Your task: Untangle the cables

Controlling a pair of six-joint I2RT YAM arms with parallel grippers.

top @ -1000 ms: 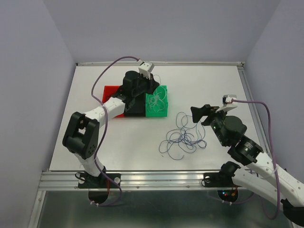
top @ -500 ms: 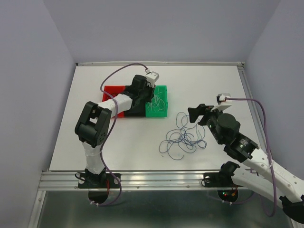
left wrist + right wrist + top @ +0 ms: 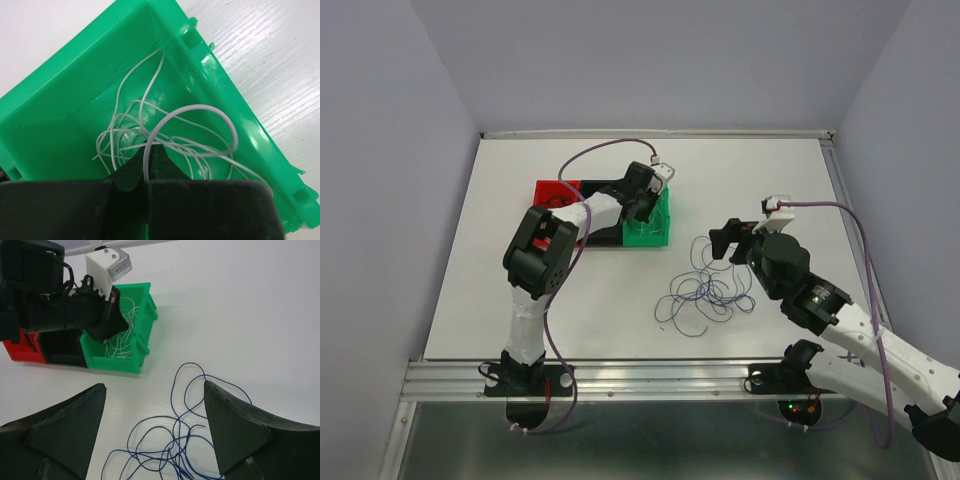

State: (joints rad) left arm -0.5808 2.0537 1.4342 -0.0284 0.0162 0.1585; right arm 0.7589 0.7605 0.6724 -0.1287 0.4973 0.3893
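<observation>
The left end effector [image 3: 147, 150], pinched shut on a white cable [image 3: 197, 106] inside the green bin [image 3: 65, 100], could have snagged neighbouring loops and dragged them out. The right end effector [image 3: 155, 390] gaped open over blue cables [image 3: 705, 292] beside that bin.

I have three small open bins touching side by side in a row, left of centre in the top view's upper half: a red bin [image 3: 552, 188] on the left, a black bin [image 3: 604, 234] in the middle and a green bin [image 3: 648, 238] on the right. They sit on a white counter [image 3: 770, 170]. A metal rail [image 3: 650, 377] runs along its lower edge, and pale grey walls [image 3: 380, 200] enclose the other three sides.
</observation>
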